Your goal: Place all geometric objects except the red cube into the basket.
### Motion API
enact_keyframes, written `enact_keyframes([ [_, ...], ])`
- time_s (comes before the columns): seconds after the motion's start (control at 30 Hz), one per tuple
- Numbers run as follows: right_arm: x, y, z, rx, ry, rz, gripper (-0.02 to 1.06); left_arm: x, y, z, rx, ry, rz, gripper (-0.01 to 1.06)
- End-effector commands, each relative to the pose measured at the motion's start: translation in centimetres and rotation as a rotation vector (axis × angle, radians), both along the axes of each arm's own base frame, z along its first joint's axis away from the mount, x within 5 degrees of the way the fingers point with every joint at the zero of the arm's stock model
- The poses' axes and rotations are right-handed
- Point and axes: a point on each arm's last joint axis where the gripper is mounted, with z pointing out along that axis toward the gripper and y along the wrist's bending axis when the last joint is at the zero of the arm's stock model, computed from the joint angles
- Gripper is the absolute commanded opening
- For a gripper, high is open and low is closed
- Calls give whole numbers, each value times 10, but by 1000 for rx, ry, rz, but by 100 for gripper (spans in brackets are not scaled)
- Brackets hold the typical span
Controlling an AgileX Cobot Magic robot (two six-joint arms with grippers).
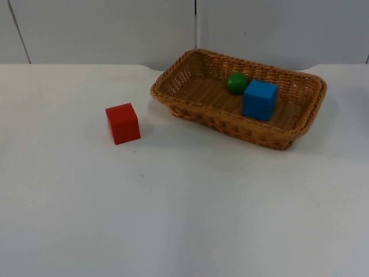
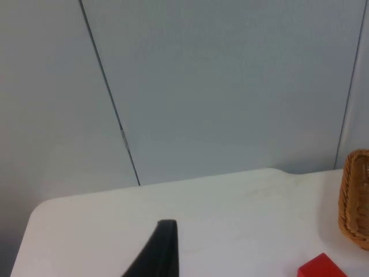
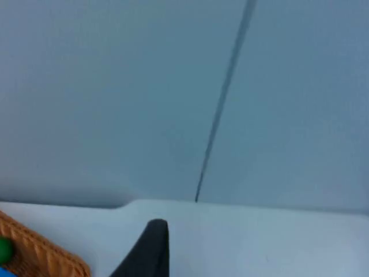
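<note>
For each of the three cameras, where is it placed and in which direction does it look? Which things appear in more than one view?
Top view: fixed above, looking down and forward at the white table, the woven wicker basket and the red cube; no arm visible.
Left wrist view: on the left arm, facing the grey partition wall; one black fingertip of the left tool.
Right wrist view: on the right arm, facing the wall; one black fingertip of the right tool.
Shared: the basket appears in all three; the red cube in the top and left wrist views.
</note>
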Motion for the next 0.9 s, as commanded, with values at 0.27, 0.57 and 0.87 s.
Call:
enact_keyframes([
  [0.27, -49, -21, -88, 71, -29, -100, 103, 1, 0, 2, -25, -29, 8, 103],
  [0.57, -81, 3, -85, 92, 42, -12, 103, 1, 5, 5, 16, -65, 43, 103],
  [0.87, -138, 37, -59, 9, -21, 170, 103, -25, 9, 22, -19, -155, 51, 103],
])
